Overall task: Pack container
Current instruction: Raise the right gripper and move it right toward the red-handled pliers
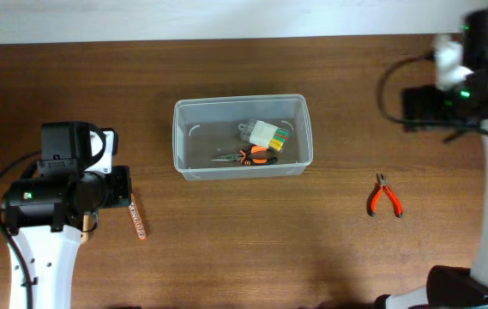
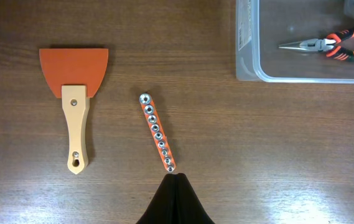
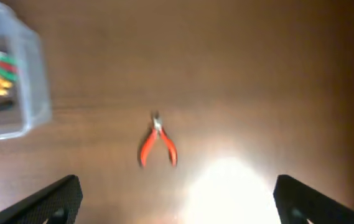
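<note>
Centrally, the clear rectangular plastic tub with rounded corners (image 1: 177, 142) sits mid-table between both arms, holding orange-handled pliers (image 1: 252, 156). It looks light, thin-walled and slick, likely best pinched over a rim wall. The left gripper (image 2: 175, 179) is pressed together; the right gripper (image 3: 177, 186) is spread wide.

The tabletop (image 1: 252, 249) looked matt and wood-grained; the container (image 1: 226, 172) was clear, glossy plastic; the scraper (image 2: 75, 109) had a wooden handle.
</note>
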### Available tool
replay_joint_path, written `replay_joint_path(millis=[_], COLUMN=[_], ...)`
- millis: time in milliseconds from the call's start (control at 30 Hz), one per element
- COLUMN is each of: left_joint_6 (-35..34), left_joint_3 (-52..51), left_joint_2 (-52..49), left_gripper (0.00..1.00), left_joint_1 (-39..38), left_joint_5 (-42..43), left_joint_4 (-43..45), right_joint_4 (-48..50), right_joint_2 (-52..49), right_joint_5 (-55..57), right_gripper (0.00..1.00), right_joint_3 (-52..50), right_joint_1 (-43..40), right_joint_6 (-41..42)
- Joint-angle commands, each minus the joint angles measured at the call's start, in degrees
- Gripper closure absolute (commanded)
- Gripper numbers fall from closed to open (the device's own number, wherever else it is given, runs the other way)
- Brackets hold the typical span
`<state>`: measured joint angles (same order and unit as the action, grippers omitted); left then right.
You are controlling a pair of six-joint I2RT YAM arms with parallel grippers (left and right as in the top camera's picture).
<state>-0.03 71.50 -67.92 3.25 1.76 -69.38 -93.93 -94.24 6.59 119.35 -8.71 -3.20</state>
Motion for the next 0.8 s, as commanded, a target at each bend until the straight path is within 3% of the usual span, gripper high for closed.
replay_joint_path(millis=[0,100,400,667,767], left_joint_6=[-0.3,-0.3,-0.3,-0.4,-0.4], left_joint_3=[0.1,0.1,0.1,0.1,0.1], left_joint_2=[0.4,0.6,1.6,1.6,1.6], left_gripper=[0.98,0.98,0.98,0.98,0.98], left_joint_1=[0.3,0.3,0.3,0.3,0.3], left_joint_5=[0.4,0.4,0.4,0.5,0.5], left_joint_4=[-0.6,-0.9,-1.1,-0.8,-0.7], right_joint_4=[-3.4,-3.4,-2.3,11.5,17.9], right_joint_2=[4.3,8.5,25.8,22.4,18.1], right_joint_5=[-2.6,-7.8,-5.9,-6.9,-8.1], right_gripper=[0.01,0.01,0.01,0.01,0.01], right_joint_3=[-0.2,-3.1,-23.6,-44.0,-50.9], right_joint_1=[-4.8,-7.5,-7.5,-7.4,-7.4], right_joint_6=[8.2,8.2,11.0,9.3,12.5])
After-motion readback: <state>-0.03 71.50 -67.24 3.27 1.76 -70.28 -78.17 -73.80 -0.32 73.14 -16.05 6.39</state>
